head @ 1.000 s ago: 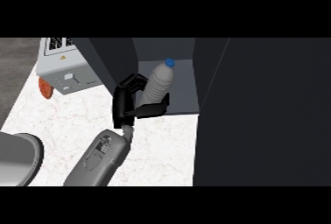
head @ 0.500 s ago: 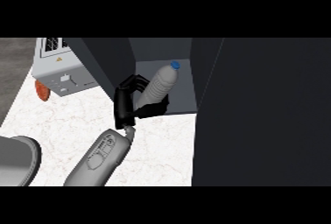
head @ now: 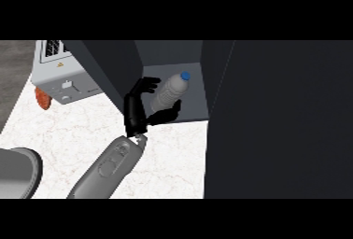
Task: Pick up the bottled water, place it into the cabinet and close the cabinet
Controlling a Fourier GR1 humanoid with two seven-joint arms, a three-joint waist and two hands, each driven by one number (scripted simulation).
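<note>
**Bottle's inside the cabinet, hand right at it**

Head view, and it's the only angle going, so here's what I can make out. Taking the cabinet point(head: 172, 79) as the landmark: it's the dark box standing on the white marbled table point(head: 76, 126), with its open compartment facing down toward the robot. The bottled water point(head: 169, 92) is inside that opening, lying tilted with its blue cap pointing up toward the back right of the compartment. It's clear-ish and grey against the grey interior.

One grey forearm comes up from below the cabinet, and its black hand point(head: 138, 109) is right at the cabinet's mouth. The fingers point(head: 146, 85) are spread out along the bottle's left side and the thumb point(head: 165, 114) sits under its lower end. Looks more relaxed than clamped to me, fingers fairly straight, not wrapped round the bottle.

Right of the opening is a big dark panel point(head: 283, 121) that fills most of that side; I take it for the cabinet's door. Left of the cabinet there's a pale grey appliance point(head: 62, 79) with vents on top, and something orange point(head: 43, 99) poking out just beside it. Further below left of the cabinet, a grey rounded thing point(head: 17, 172) sits at the edge.
</note>
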